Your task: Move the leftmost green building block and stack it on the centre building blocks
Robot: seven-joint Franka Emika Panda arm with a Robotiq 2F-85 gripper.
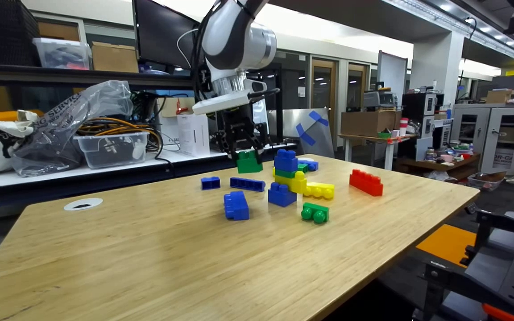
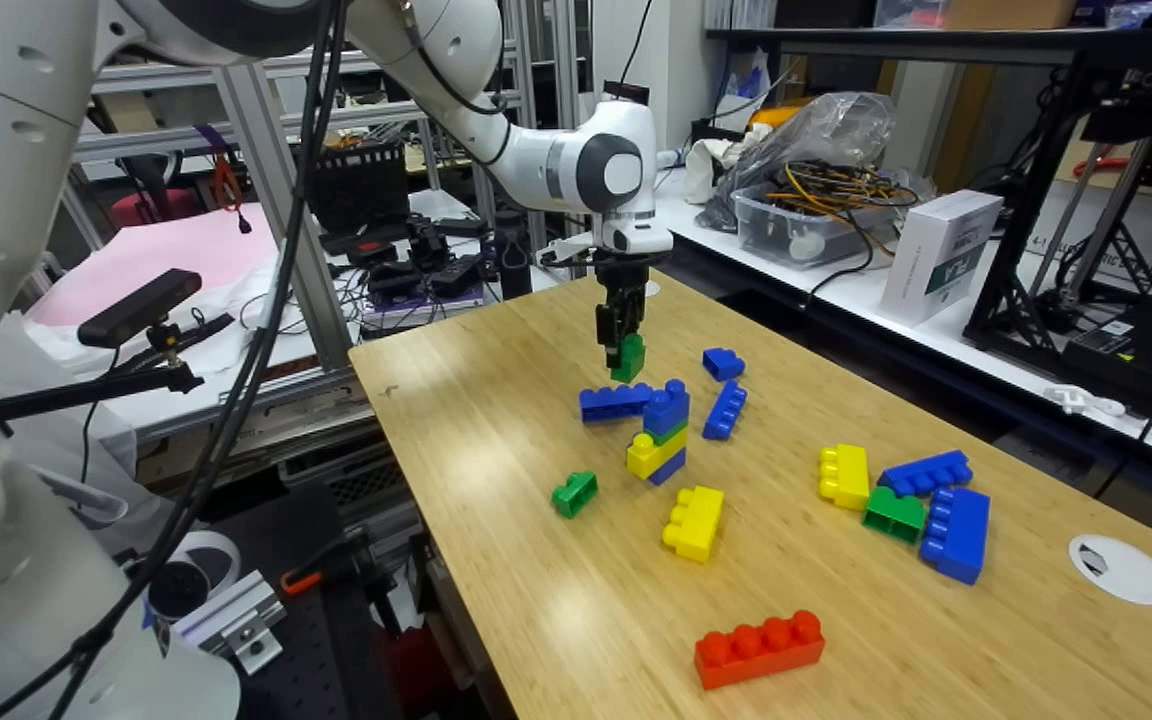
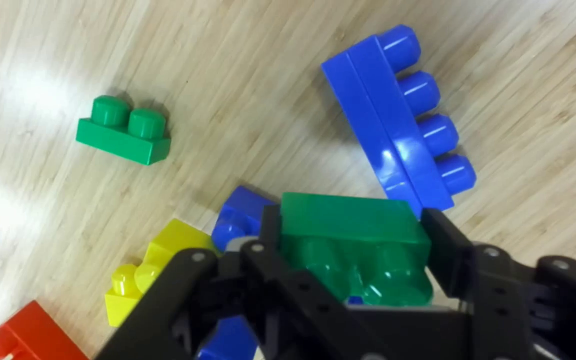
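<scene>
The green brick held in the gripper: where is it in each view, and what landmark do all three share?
In an exterior view: the held green brick, central, left of the tower.
In an exterior view: the held green brick, central, above the tower.
Wrist view: the held green brick, lower right of centre.
Shared landmark: the red brick, cut off in the wrist view.

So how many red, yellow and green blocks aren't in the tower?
Red block: 1
Yellow blocks: 2
Green: 3, the held block and two loose ones
Total outside the tower: 6
</scene>
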